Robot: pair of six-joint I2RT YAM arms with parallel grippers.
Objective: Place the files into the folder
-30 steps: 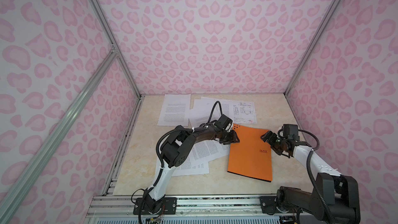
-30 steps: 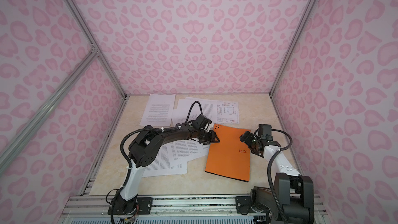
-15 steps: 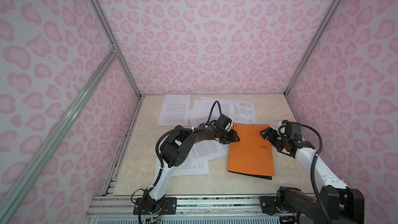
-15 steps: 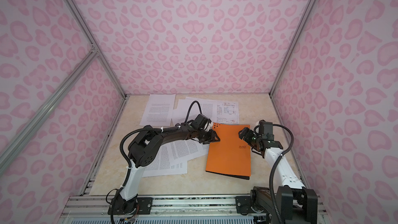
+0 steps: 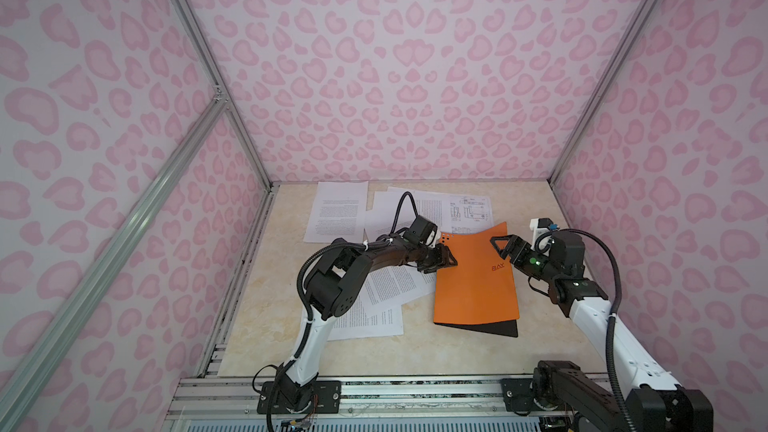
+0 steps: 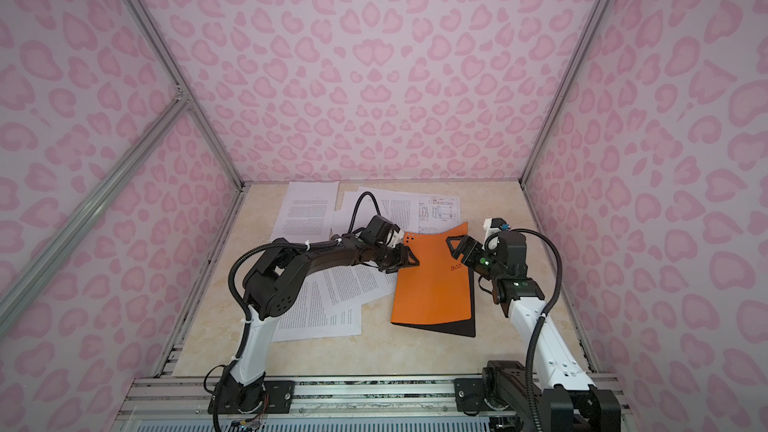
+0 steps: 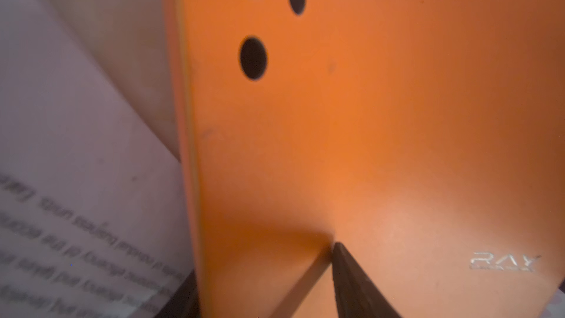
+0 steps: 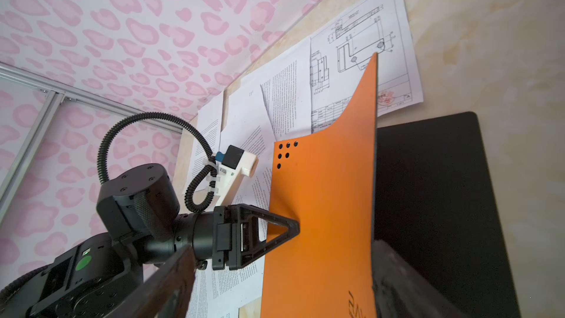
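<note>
On the worktop (image 5: 415,351), toward 4 o'clock from its middle, lay the folder (image 5: 473,284), its orange cover partly raised. The files (image 5: 338,211) lay loose outside it, spread from 12 o'clock round to 8 o'clock. The right pincer (image 5: 503,247) stood wide open across the cover's free edge, at 3 o'clock of the folder, and squeezed nothing. The left pincer (image 5: 446,261) was at the spine side, at 9 o'clock. Its jaws were partly apart, and one fingertip (image 7: 339,252) pressed on the cover.

I think the job right then was opening the folder. To do it well, the right pincer should lift slowly, because the cover bends and could slip off. The left one should hold the spine down so the folder does not slide. Then it should move away, since the cover must swing over toward 9 o'clock.

The right wrist view showed the black inside (image 8: 428,194) and the drawing sheet (image 8: 360,38) clearly. In both top views that inside was only a thin dark strip. The left wrist view showed the little logo (image 7: 503,263) up close, but not the right pincer.
</note>
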